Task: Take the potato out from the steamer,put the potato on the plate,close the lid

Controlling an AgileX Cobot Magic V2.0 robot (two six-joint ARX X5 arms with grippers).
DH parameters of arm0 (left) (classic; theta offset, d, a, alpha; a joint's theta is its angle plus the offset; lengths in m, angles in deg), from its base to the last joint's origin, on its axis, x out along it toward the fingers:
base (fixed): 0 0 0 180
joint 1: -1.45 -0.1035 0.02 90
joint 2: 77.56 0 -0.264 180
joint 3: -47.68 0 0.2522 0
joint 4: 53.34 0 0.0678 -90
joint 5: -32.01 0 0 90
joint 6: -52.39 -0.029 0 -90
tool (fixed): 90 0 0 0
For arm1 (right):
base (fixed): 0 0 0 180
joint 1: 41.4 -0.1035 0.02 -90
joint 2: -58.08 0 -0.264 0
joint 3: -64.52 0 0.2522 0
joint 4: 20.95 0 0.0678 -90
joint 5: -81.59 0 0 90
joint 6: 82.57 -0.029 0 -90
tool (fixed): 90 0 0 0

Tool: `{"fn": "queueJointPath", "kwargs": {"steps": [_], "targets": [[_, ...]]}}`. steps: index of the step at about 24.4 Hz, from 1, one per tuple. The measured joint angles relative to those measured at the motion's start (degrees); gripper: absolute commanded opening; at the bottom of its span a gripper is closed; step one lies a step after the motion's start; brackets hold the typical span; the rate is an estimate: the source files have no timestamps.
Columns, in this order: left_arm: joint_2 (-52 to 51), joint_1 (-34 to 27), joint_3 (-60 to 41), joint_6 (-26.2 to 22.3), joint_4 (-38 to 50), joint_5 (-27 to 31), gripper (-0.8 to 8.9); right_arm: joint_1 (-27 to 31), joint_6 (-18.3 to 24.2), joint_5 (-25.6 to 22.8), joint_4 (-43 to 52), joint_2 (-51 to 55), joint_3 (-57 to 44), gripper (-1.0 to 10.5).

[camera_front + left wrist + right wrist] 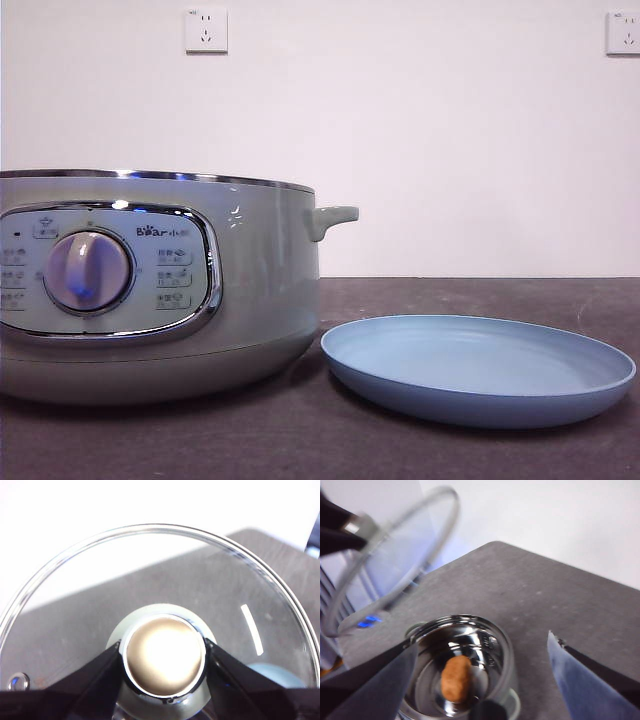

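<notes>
Lying on its side at the bottom of the shiny steel bowl, the potato [456,678], alone there and untouched. To take it well: come down straight over the middle of the bowl, jaws on either side of the short width of the potato, close gently, lift clear of the chrome rim before turning toward the plate. Probably slippery and lumpy, so a grip near the thick middle seems safest.

Around it the steamer [255,290], open on top, dial and panel facing the front camera. Just beside it on the dark counter [470,290], under the small side handle, the light blue plate [478,400], nothing on it.

High above the open steamer, the right claw [480,680], jaws spread wide, not yet lowered, pointing nearly sideways over the bowl. Off to the side, up in the air and tilted, the glass lid [240,580], well apart from the steamer. Clamped on its knob [165,656] from both sides, the left claw [164,672], keeping the way free.
</notes>
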Motion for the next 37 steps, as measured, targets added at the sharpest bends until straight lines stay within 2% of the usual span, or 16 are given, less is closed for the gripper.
{"fn": "queueJointPath", "kwargs": {"steps": [5, 11, 15, 20, 25, 29, 37], "targets": [[-6.4, 0.0, 0.0, -0.9, -0.2, 3.2, -0.08, -8.6, 1.4, -3.7, -3.7, -9.3, 8.3, 4.4], [-12.5, -0.1, 0.0, -3.7, -3.8, 14.0, -0.08, -15.2, 3.4, -7.7, -5.7, -20.6, 16.0, 4.4], [-16.1, -0.1, 0.0, -5.1, -7.0, 18.8, -0.08, -15.9, 3.7, -7.9, -5.4, -25.6, 17.0, 4.4], [-20.4, -0.1, 0.0, -5.9, -9.9, 21.4, -0.08, -16.3, 3.7, -13.1, -4.2, -31.8, 17.4, 4.4], [-22.7, -0.1, 0.1, -5.9, -13.9, 24.3, -0.08, -18.7, 3.7, -13.8, -7.2, -45.4, 22.2, 4.4], [-22.7, -0.1, 0.1, -5.8, -17.3, 25.0, -0.08, -19.9, 3.7, -16.7, -10.8, -52.3, 28.3, 4.4], [-22.7, -0.1, 0.1, -5.4, -18.1, 25.1, -0.08, -19.7, 3.7, -16.9, -12.2, -55.1, 28.8, 4.4]]}}
